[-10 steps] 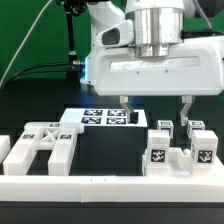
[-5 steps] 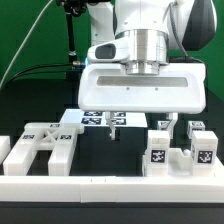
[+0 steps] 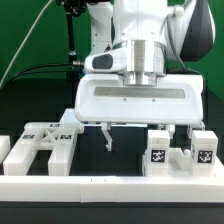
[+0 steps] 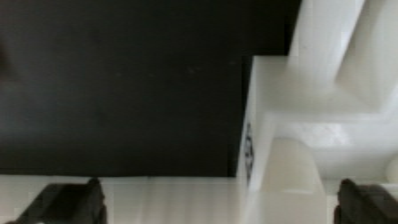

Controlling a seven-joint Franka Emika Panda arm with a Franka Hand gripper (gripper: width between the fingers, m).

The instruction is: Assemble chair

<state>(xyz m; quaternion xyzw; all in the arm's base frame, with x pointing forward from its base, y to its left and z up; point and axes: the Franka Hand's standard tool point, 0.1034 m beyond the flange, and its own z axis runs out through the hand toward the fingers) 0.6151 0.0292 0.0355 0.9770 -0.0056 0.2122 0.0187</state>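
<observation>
1. Exterior view: the gripper (image 3: 145,140) hangs open, holding nothing. The tagged blocks (image 3: 158,152) stand at its 3 o'clock, just beside the finger on the exterior view's right (partly hidden among them); the frame (image 3: 40,148) lies at 9 o'clock, well apart.
2. Wrist view: a white part (image 4: 311,110) lies off-centre between the fingers (image 4: 68,200), closer to one of them, its long edge square to their line.

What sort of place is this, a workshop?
Probably a robotics lab bench: a glossy white robot arm over a black tabletop, a green backdrop, and chunky white plastic parts bearing black-and-white square tags.
</observation>
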